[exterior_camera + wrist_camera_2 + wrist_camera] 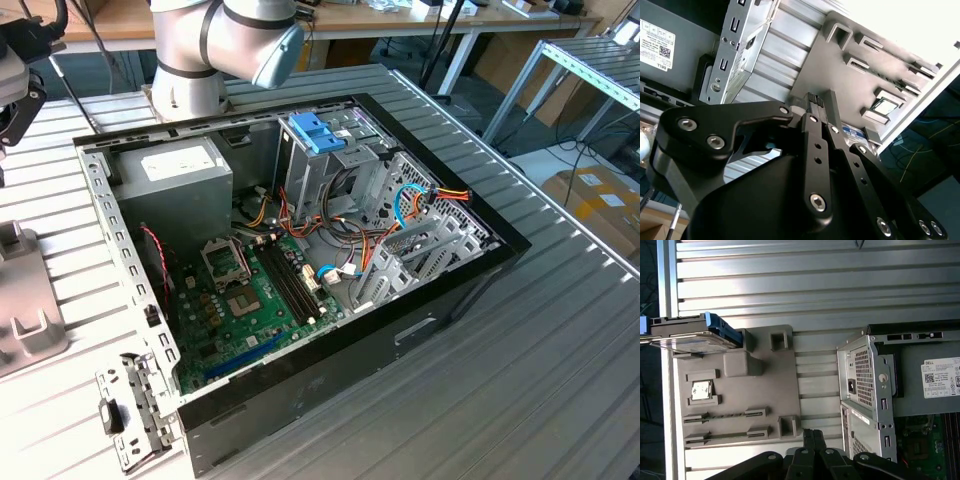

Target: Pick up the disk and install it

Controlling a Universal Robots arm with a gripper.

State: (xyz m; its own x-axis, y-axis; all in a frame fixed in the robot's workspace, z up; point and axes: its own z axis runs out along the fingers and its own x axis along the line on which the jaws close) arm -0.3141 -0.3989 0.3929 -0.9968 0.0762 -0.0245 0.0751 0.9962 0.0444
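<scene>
The tool [812, 434] is clenched with its fingertips pressed together and nothing between them, which also shows in the second wrist view [820, 98]. The disk [690, 340] is well apart from it, at the far corner of the grey holder plate [760, 390] that lies on the table [815, 285] under and ahead of the tool. The disk is probably stiff and rather heavy for its size, with a smooth metal face that may slip. It should not take a knock, so the two long blue carrier sides seem the safer place to hold. Closer to the tool on the same plate, a pocket keeps a small square part [700, 389]. On the tool's other side stands the open computer case [500, 250]. Inside are the grey power supply box [175, 175], the green motherboard [250, 300], a bundle of cables [420, 200] and a metal drive cage [330, 170] with a blue latch [315, 130] on top.
</scene>
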